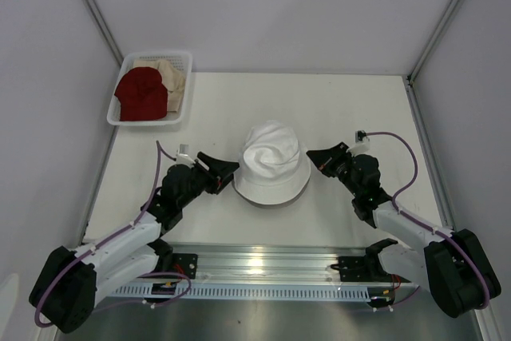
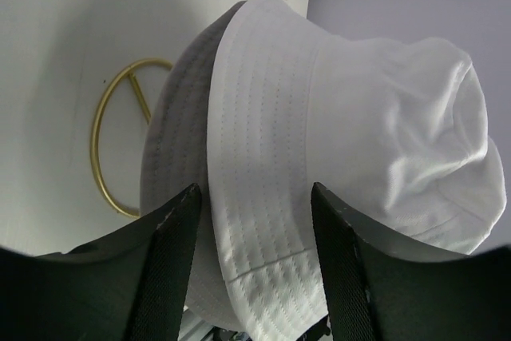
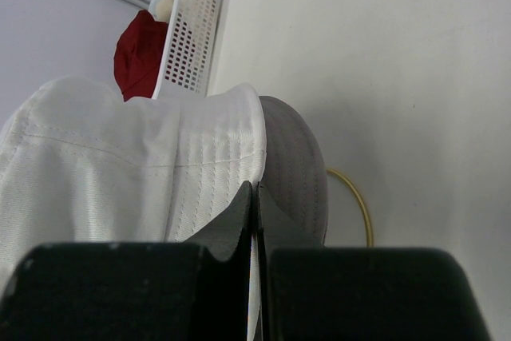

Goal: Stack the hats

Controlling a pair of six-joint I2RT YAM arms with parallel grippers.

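We find left gripper (image 2: 255, 193) open astride white hat (image 2: 383, 117) brim, right gripper (image 3: 254, 197) closed; one-sided pull could drag it off grey hat (image 2: 180, 133)

White hat (image 1: 274, 167) atop grey (image 2: 180, 141); red (image 1: 142, 92), beige (image 1: 169, 73) in basket (image 1: 148, 121).

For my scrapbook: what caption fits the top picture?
White hat in the middle; red hat and beige hat in the basket.

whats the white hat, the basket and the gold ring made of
White hat: soft woven fabric, probably cotton, matte; stitched rows on brim, creased crown.
Basket: white plastic, apparently rigid; moulded grid of holes.
Gold ring: thin metal wire, it seems; smooth, slightly shiny.
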